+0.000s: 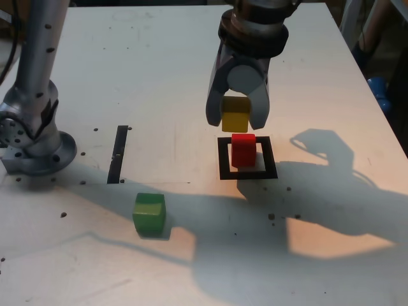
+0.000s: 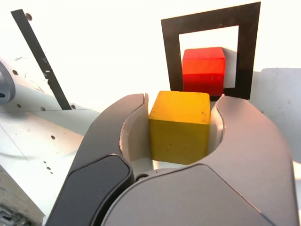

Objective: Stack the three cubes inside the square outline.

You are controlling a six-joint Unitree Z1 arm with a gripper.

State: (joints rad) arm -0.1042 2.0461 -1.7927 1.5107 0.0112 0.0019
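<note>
A solid red cube is sitting inside the square outline of black tape on the white tabletop. A grey two-fingered claw is holding a solid yellow cube above the table, its fingers closed against two opposite sides. In the exterior view, a solid green cube is resting at the near left, outside the outline, and a straight black tape strip is lying on the left. The step now looks to be setting yellow on red. Doing it well means centring yellow directly over red, matching their faces, lowering slowly until they meet flat, then opening evenly and rising straight up, since a sideways nudge could topple the stack.
</note>
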